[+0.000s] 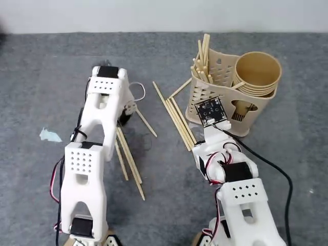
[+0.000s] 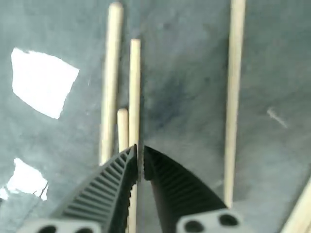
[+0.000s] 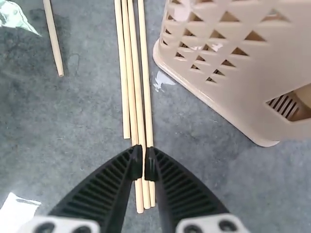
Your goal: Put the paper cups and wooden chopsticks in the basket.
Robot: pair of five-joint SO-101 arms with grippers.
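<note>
Pale, bare wooden chopsticks (image 1: pixel 179 123), smooth and matt, lie on a grey table covering (image 1: pixel 41 77) with a rough, felt-like, mottled nap. The basket (image 1: pixel 202 97) is beige moulded plastic, smooth with a faint sheen, its walls pierced in a lattice. The paper cups (image 1: pixel 259 72) nested inside it are tan, matt paper with rolled rims. The left arm (image 1: pixel 84 164) and the right arm (image 1: pixel 246 197) wear white, matt plastic shells dotted with holes. The left gripper (image 2: pixel 140 158) and right gripper (image 3: pixel 143 160) have black, ribbed plastic jaws with a dull finish. A glossy black cable (image 1: pixel 271 164) trails beside the right arm. A thin, crinkled scrap (image 1: pixel 50 135) lies on the covering.
</note>
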